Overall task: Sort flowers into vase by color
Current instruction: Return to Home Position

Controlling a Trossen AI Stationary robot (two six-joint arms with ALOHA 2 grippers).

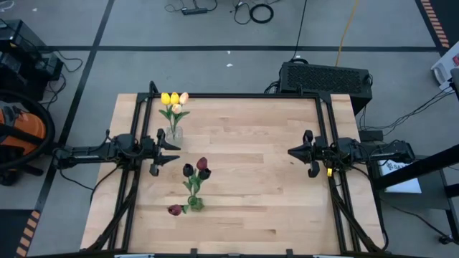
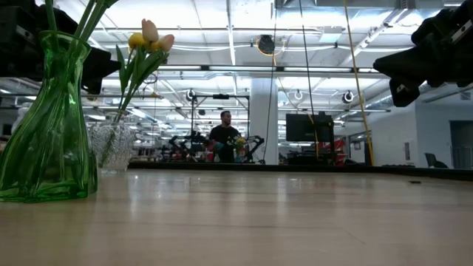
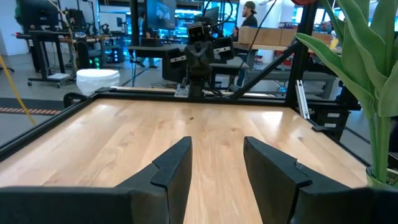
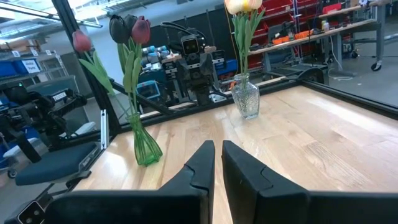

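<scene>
A clear glass vase stands on its base near the table's far left and holds yellow and peach tulips. A green glass vase stands nearer and holds dark red tulips; one maroon head droops low beside it. In the right wrist view the green vase and the clear vase stand side by side. My left gripper hovers open between the two vases at the table's left. My right gripper hovers shut at the table's right, far from both vases.
A black metal frame rims the table's far edge and sides. Bare wood lies between the two arms. In the low view the green vase stands close on the left, and a person stands far off in the room behind.
</scene>
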